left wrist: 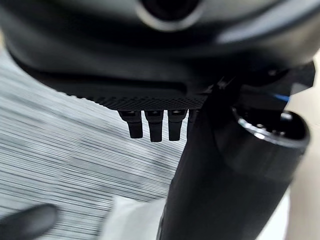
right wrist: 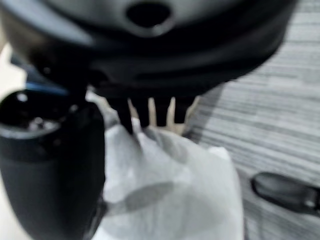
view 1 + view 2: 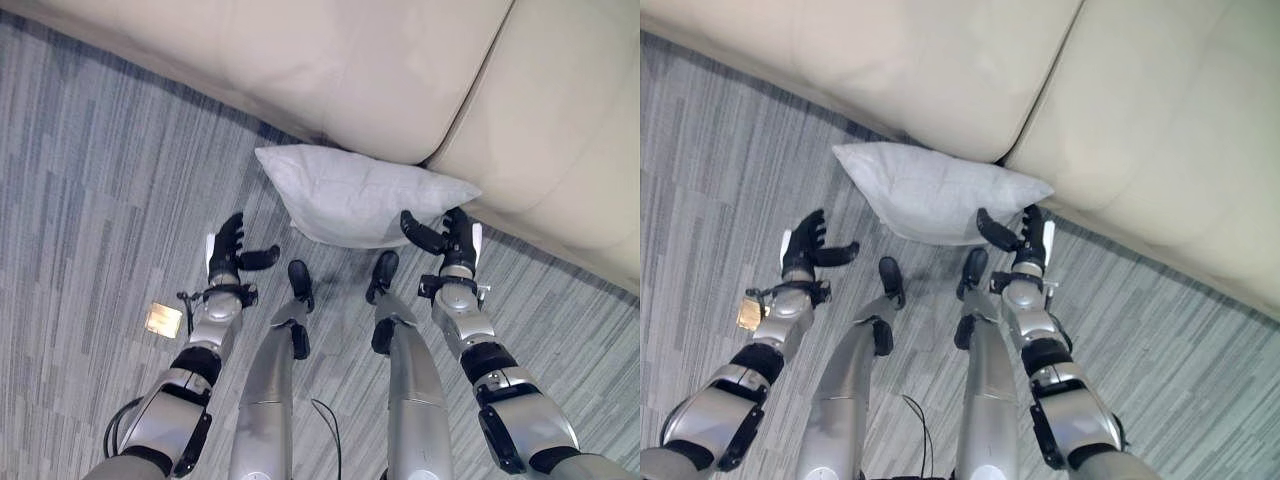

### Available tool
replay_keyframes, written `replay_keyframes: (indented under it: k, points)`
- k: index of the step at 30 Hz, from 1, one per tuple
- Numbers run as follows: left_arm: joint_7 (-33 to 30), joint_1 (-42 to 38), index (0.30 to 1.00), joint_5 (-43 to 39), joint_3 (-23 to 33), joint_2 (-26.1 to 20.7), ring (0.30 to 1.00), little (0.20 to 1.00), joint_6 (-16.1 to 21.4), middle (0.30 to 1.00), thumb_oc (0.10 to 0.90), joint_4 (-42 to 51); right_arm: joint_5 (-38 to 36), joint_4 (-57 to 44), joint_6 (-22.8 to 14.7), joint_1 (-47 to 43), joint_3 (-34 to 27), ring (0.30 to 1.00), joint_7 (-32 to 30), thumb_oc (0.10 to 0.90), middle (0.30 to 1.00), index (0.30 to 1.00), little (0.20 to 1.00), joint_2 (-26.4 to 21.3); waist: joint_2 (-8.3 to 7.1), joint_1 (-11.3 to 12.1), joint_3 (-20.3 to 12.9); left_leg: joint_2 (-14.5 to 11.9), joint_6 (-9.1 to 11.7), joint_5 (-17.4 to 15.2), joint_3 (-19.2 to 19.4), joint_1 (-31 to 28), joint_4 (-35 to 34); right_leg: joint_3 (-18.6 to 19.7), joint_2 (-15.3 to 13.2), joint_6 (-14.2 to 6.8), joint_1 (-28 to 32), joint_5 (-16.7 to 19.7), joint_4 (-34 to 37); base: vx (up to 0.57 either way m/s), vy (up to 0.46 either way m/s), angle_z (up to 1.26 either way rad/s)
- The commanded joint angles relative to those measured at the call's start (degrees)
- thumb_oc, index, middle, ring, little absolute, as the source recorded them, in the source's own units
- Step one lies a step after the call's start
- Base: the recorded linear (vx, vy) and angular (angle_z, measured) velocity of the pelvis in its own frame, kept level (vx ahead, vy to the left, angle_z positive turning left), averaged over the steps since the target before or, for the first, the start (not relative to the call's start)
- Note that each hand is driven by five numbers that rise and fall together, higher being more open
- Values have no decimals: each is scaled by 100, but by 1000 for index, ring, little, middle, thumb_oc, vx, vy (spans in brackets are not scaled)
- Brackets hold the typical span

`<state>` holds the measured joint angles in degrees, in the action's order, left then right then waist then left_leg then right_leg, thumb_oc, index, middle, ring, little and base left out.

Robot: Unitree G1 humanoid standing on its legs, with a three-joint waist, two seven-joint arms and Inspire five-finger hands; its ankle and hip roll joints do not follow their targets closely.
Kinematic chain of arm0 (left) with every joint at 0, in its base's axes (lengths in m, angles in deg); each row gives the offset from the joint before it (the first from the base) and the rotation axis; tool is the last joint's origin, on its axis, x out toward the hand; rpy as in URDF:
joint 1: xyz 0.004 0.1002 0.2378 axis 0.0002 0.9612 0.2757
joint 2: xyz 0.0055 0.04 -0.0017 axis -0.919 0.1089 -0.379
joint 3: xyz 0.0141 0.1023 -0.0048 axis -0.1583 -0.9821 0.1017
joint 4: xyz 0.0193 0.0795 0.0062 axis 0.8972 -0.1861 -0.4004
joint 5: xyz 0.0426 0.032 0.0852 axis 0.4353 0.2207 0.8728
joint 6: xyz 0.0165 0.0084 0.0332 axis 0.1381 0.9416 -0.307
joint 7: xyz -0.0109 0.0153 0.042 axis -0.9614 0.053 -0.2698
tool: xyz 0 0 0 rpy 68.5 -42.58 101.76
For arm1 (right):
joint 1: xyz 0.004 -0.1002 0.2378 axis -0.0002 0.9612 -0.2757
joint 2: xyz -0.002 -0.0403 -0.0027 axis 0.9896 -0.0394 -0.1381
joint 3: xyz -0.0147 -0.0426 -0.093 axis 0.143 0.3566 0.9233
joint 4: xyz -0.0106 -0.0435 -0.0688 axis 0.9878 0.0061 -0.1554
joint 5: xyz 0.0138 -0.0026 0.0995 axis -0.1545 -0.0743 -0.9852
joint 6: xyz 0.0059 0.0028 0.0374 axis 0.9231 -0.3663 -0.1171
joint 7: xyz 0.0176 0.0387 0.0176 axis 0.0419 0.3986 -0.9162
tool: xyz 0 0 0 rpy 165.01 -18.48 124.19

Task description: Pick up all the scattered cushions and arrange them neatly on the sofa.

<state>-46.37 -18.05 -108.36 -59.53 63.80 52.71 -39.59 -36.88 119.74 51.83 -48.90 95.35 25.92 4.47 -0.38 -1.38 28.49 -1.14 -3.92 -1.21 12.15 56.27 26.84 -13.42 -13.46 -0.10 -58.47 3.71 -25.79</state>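
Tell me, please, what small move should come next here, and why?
Probably bring both hands inward onto the cushion. It lies on the carpet against the sofa; the right hand is open at its edge, and the left hand is open over bare carpet, apart from it.

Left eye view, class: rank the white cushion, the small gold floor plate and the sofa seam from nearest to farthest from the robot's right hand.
From the right hand:
1. White cushion, on the carpet directly beside the hand's thumb.
2. Sofa seam, up beyond the cushion, between two cream seat pads.
3. Gold floor plate, far across on the robot's left side.
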Motion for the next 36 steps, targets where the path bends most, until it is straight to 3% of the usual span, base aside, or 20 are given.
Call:
replay_keyframes:
  k: [1, 5, 11, 16, 23, 24, 25, 26, 36]
  points:
    - [-384, 648, 900, 6, 93, -22, 900, 900, 359, 900, 800, 153, 290, -349, -373, 546, 164, 900, -349, 800, 900, 900, 900, -97, 35, 6, -975, -174, 399, -651, -300, 215, 301, 335, -261, -743, -192, -65, 96, 12, -30, 1]
    - [-493, 333, 900, 8, -40, 38, 900, 900, 402, 900, 800, 312, 513, -208, -294, 263, 224, 900, -546, 800, 900, 900, 900, -159, 23, 0, -1062, -159, 372, -659, -337, 622, 405, 385, -280, -732, -589, -104, -41, 4, -8, 3]
    - [-473, -159, 900, -186, -203, 119, 900, 900, 450, 900, 800, 375, 258, -89, -358, -92, 338, 900, -425, 800, 900, 900, 900, -163, 18, -43, -1109, -131, 363, -590, -425, 1081, 423, 465, -290, -747, -1043, -89, -101, -18, -43, 3]
    - [-296, -621, 900, -427, -404, 201, 900, 900, 456, 900, 800, 307, -451, -106, -526, -499, 553, 900, 47, 800, 900, 900, 900, -31, 24, -77, -1144, -131, 368, -526, -447, 1416, 474, 504, -255, -742, -1410, -75, -189, -10, -35, 3]
    - [-134, -1081, 900, -726, -576, 443, 900, 900, 431, 900, 800, 246, -748, -244, -624, -1072, 977, 900, 361, 800, 900, 900, 900, 163, 45, -78, -1189, -168, 405, -451, -478, 1694, 532, 518, -201, -761, -1723, -53, -299, 2, -41, 1]
    - [-129, -1112, 900, -729, -598, 455, 900, 900, 433, 900, 800, 252, -764, -266, -633, -1130, 1012, 759, 384, 706, 759, 759, 759, 187, 52, -77, -1195, -171, 407, -445, -484, 1712, 531, 522, -197, -763, -1743, -51, -302, 13, -44, -1]
    - [-118, -1233, 535, -780, -632, 478, 535, 535, 471, 535, 557, 357, -790, -385, -657, -1282, 1108, 300, 457, 400, 300, 300, 300, 235, 75, -72, -1219, -178, 423, -421, -496, 1753, 518, 522, -181, -765, -1779, -46, -292, 13, -66, 0]
    - [-118, -1254, 300, -818, -619, 478, 300, 300, 500, 300, 400, 464, -787, -494, -688, -1306, 1142, 300, 479, 400, 300, 300, 300, 264, 83, -70, -1224, -186, 429, -413, -496, 1763, 519, 517, -171, -769, -1791, -50, -293, 8, -53, 1]
    - [-82, -834, 300, -847, -303, 403, 300, 300, 684, 300, 400, 1549, -535, -1374, -888, -918, 984, 300, 610, 400, 300, 300, 300, 221, 134, -53, -1438, -234, 516, -318, -527, 1439, 163, 386, -90, -791, -1476, -54, -67, 8, -37, 0]
